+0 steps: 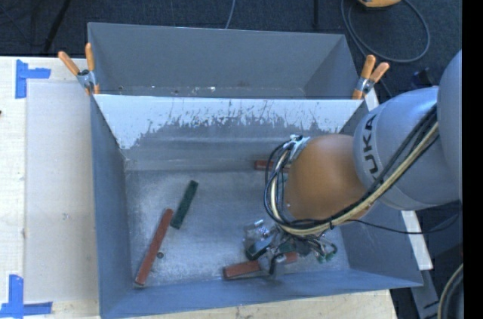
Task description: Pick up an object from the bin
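Just one bit of lettering to read here: dark capitals "UKA" running up the arm's grey housing (411,121), nothing else legible.

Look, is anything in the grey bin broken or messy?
Nothing looks broken or spilled. The back wall of the grey metal bin is streaked with scratches, so it looks worn. The long reddish-brown stick and the dark green flat bar lie slanted on the floor, just loose.
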### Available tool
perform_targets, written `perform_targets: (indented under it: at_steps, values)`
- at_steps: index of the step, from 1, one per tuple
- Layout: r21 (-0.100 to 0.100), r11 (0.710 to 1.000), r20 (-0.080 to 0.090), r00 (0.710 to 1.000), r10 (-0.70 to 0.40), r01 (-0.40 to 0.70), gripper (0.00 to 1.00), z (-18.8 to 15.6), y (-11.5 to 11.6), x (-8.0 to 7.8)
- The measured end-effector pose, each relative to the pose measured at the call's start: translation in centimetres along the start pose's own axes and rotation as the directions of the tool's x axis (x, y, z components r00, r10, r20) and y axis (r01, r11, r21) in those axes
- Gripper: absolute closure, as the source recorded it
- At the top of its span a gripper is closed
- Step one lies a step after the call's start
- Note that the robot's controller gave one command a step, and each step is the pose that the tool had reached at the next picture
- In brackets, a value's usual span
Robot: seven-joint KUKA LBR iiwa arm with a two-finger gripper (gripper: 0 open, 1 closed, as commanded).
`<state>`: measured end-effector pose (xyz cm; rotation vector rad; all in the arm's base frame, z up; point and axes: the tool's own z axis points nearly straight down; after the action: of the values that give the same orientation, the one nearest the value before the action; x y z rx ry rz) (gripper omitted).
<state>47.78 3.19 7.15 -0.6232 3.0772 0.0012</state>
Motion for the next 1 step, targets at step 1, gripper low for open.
perform_targets:
  at_steps: [1]
  values:
    - [-0.002,1.0,-0.008,1.0,0.0,0.0,1.0,-5.53,-0.16,-1.8]
